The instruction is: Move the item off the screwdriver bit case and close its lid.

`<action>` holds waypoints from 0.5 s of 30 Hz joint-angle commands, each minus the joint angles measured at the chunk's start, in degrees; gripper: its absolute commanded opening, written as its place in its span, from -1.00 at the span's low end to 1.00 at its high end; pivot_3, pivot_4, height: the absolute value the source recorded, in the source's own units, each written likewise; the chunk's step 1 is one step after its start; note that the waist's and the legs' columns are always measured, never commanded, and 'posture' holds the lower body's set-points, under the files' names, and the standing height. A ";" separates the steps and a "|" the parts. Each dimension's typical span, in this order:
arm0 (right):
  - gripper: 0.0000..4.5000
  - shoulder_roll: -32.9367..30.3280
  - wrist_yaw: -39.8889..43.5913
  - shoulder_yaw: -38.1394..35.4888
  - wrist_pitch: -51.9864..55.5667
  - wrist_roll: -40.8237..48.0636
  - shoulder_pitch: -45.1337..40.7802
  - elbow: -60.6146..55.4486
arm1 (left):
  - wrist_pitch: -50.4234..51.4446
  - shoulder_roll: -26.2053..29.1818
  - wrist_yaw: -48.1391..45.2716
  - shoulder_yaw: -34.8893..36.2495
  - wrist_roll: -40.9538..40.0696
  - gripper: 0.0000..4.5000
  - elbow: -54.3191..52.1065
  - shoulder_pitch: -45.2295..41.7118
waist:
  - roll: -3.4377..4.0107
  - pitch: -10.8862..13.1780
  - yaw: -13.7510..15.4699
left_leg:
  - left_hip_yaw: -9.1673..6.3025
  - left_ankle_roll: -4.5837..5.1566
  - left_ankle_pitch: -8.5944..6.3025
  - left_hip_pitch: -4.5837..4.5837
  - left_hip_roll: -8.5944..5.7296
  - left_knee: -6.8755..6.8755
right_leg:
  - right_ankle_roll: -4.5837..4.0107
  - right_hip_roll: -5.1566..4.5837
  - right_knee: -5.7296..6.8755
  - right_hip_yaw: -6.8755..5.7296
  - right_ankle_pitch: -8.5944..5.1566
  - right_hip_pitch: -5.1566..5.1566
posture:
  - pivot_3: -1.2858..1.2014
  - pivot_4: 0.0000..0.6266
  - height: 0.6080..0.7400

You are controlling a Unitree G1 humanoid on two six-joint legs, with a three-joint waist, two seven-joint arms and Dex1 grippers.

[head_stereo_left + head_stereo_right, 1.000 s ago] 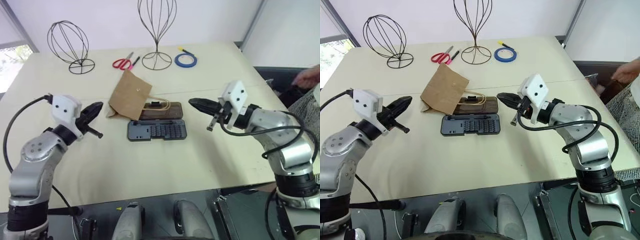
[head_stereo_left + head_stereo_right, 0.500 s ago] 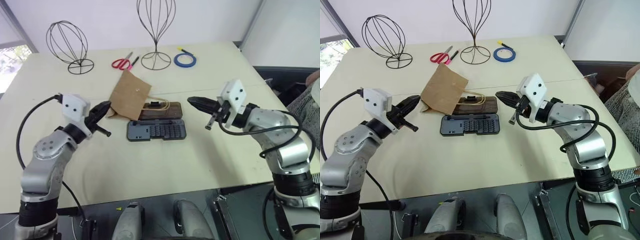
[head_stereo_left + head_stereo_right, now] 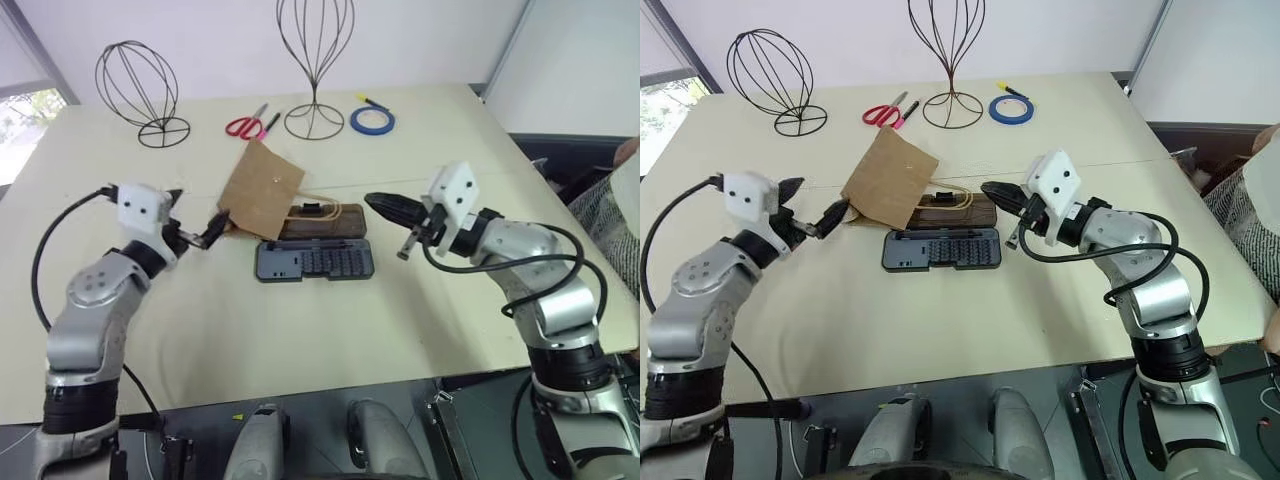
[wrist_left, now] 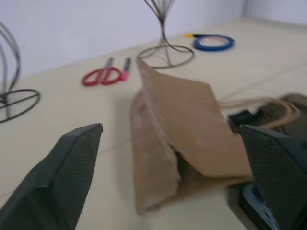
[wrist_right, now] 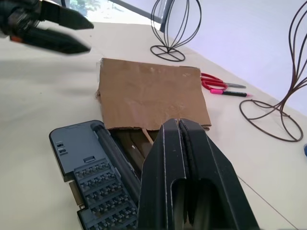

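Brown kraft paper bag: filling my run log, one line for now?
brown kraft paper bag: on lid | left gripper: open beside it | right gripper: shut

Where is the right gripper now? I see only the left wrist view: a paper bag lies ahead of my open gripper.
Observer: The right gripper is shut. It hovers over the right end of the screwdriver bit case and points toward the bag.
Operator: Is the lid open?
Observer: Yes. The lid lies flat behind the rows of bits, and the bag's handles rest across it.
Operator: Does my gripper touch the bag?
Observer: The left gripper is open at the left corner of the paper bag. I cannot tell if it touches.
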 commanded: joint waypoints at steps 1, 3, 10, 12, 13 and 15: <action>-1.00 0.96 -0.95 -0.08 -1.37 -0.31 -0.11 -1.95 | 2.17 -2.23 3.09 2.39 -2.56 0.99 0.73 -2.47 | 0.00 0.00 -0.03 | 0.00 0.00 0.00 0.00 0.00 0.00 | 0.01 0.00 0.00 0.00 0.00 0.00 | 0.03 -0.52 1.00; -1.00 1.26 -1.18 0.25 -1.54 -0.66 -0.17 -1.91 | 3.21 -4.76 5.09 1.78 -2.90 0.99 2.69 -4.10 | 0.00 0.00 -0.01 | -0.01 0.00 0.00 0.00 0.00 0.00 | 0.01 0.00 0.00 0.00 0.00 0.00 | 0.03 -0.52 1.00; -1.00 2.22 -2.28 0.41 -1.22 -1.02 0.04 -2.66 | -2.66 -9.82 7.92 -4.37 4.32 0.99 14.36 -7.98 | -0.01 0.00 0.03 | -0.02 -0.01 0.00 0.00 -0.03 0.02 | 0.01 0.00 0.01 -0.01 0.01 0.00 | 0.03 -0.52 1.00; -1.00 2.14 -2.34 0.51 -1.04 -1.11 0.20 -3.08 | -4.65 -10.87 8.29 -5.60 6.05 0.99 17.66 -9.17 | -0.01 0.00 0.04 | -0.01 -0.01 0.00 -0.01 -0.03 0.01 | 0.01 0.00 0.01 -0.01 0.01 -0.01 | 0.03 -0.52 1.00; -1.00 2.06 -2.39 0.47 -0.90 -1.09 0.40 -3.33 | -5.73 -11.28 8.68 -6.29 7.21 0.99 19.54 -9.75 | -0.01 0.00 0.05 | -0.02 -0.01 0.00 -0.02 -0.03 0.02 | 0.01 0.00 0.01 -0.01 0.01 -0.01 | 0.03 -0.52 1.00; -1.00 1.81 -2.58 0.36 -0.63 -1.14 0.82 -3.95 | -7.75 -12.16 9.65 -6.79 8.77 0.88 22.46 -10.69 | -0.01 0.00 0.00 | -0.02 -0.01 0.00 -0.02 -0.03 0.01 | 0.01 0.00 0.01 -0.01 0.01 -0.01 | 0.03 -0.52 1.00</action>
